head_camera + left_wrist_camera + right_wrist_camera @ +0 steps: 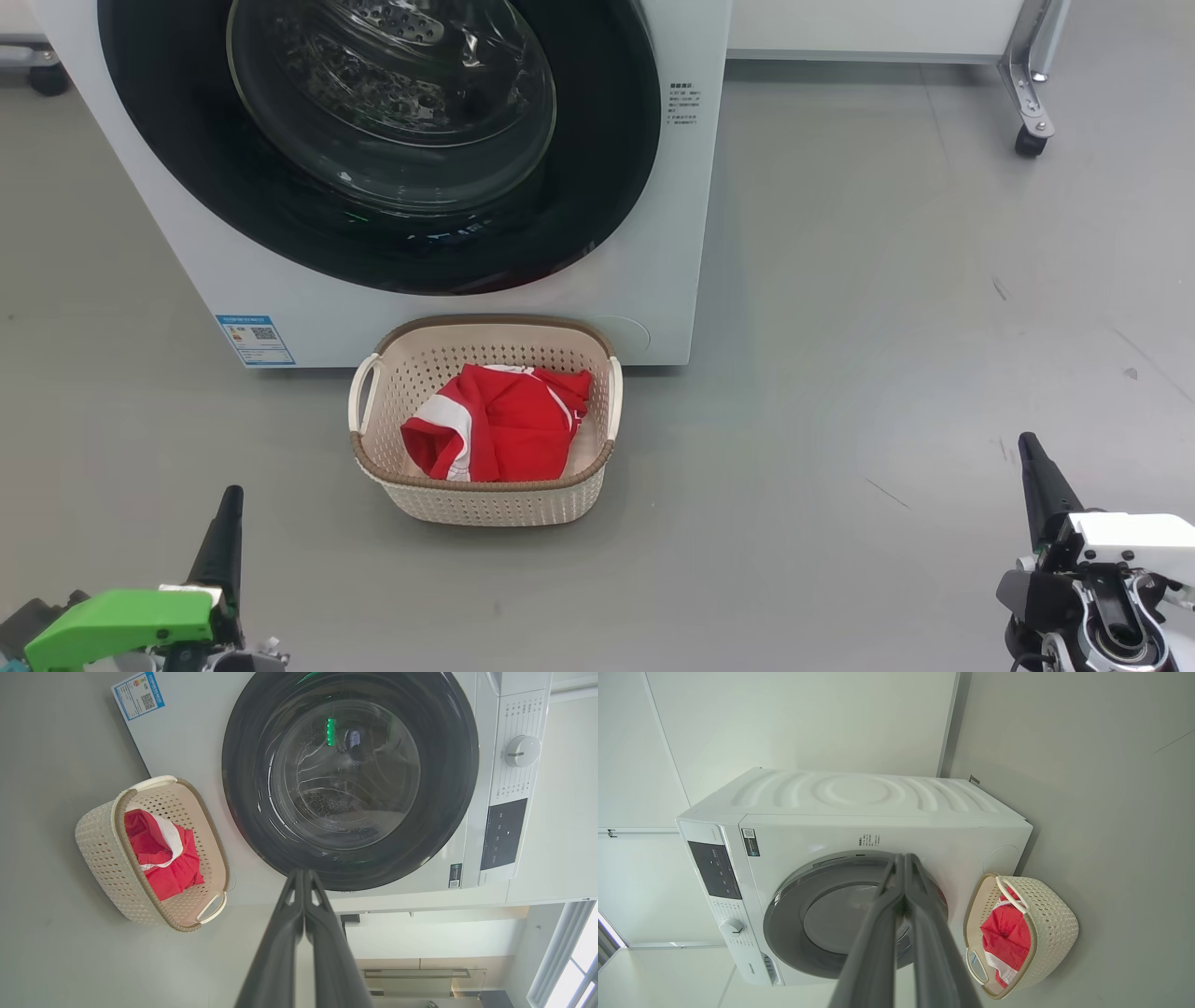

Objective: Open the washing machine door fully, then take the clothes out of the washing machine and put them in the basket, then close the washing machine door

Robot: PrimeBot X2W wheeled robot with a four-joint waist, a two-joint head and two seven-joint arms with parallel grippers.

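1. My left pincer (230,504) sits at the lower left of the head view. Its two long dark fingers are clenched flat against each other with nothing between them.
2. My right pincer (1032,457) is at the lower right, well apart from the left one. It is clenched too, and the wrist view shows the fingers meeting at the tips and holding nothing.
3. The big white front-loading washing machine (653,280) stands on the grey floor (887,327) ahead of me, with a small blue label sticker (255,340) low on its front.
4. The large round door with the wide glossy black rim and bulging clear glass centre (392,103) lies closed, flush against the machine's front. The perforated steel drum shows through the glass.
5. The cream perforated plastic basket with a brown woven-look rim and two side handles (495,504) stands on the floor just in front of the machine, below the door and between my two pincers.
6. The red fabric clothes with white stripes (509,429) lie bunched inside the basket — below its rim.
7. Both pincers hang clear of the basket, the door and the clothes — they touch nothing.
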